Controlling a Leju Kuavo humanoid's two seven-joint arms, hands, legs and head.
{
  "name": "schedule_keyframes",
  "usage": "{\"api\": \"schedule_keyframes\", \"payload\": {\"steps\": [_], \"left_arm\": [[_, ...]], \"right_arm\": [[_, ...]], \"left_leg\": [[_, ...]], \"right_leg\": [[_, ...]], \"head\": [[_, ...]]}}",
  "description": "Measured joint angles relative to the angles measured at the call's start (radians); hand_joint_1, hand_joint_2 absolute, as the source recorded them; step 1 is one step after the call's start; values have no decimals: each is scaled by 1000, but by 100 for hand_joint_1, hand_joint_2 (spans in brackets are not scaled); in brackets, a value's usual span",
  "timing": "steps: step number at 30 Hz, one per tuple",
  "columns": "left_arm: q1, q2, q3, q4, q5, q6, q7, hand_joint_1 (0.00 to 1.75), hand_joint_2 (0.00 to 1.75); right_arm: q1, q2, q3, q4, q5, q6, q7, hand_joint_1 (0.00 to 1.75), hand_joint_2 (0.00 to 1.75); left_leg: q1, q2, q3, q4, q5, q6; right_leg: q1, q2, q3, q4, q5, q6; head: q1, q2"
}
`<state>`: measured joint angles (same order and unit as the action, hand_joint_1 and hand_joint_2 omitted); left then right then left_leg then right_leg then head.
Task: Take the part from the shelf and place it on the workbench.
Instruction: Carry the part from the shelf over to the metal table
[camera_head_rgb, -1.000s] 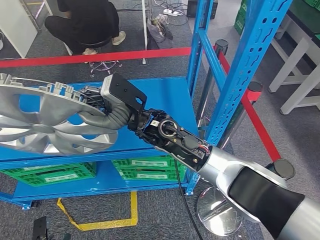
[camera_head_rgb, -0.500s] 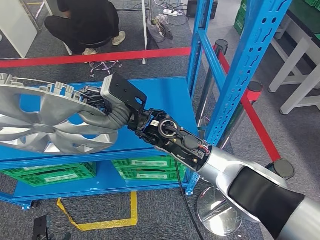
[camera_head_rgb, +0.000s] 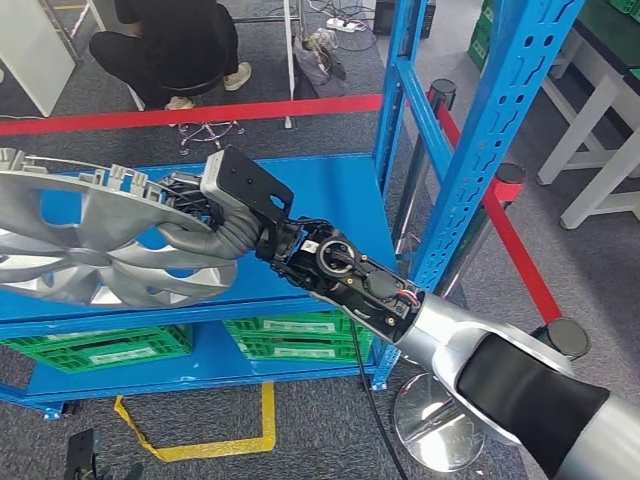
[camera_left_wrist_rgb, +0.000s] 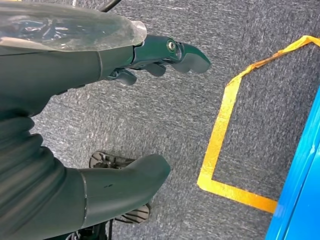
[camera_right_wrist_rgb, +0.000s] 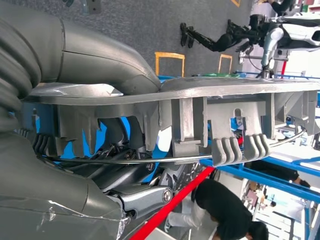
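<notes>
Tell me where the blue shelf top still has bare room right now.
Bare blue shelf top runs from the right hand to the blue upright. The other side is crowded: the silver wheel cover, held by that hand, spreads over it. Green crates fill the lower level.

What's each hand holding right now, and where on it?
The right hand grips the silver wheel cover at its rim, thumb across the face. The left hand holds nothing.

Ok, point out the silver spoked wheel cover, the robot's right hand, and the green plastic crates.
Silver spoked wheel cover (camera_head_rgb: 83, 215): head view, on a broad spoke.
Right hand (camera_head_rgb: 226, 225): head view, on the grey ribbed cover where it grips the rim.
Green plastic crates (camera_head_rgb: 98, 347): head view, top of the left crate.
</notes>
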<state>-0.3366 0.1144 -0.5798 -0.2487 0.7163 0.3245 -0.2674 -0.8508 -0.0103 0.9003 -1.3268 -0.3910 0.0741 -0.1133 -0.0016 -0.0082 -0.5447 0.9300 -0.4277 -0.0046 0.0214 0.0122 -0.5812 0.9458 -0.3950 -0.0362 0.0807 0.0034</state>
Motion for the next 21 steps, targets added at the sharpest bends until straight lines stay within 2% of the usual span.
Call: {"api": "schedule_keyframes", "payload": {"steps": [21], "left_arm": [[-1, 0, 0, 0, 17, 5, -7, 0, 175]], "right_arm": [[-2, 1, 0, 0, -6, -2, 0, 175, 175]], "left_leg": [[0, 0, 0, 0, 0, 0]], "right_leg": [[0, 0, 0, 0, 0, 0]], "head": [[0, 0]]}}
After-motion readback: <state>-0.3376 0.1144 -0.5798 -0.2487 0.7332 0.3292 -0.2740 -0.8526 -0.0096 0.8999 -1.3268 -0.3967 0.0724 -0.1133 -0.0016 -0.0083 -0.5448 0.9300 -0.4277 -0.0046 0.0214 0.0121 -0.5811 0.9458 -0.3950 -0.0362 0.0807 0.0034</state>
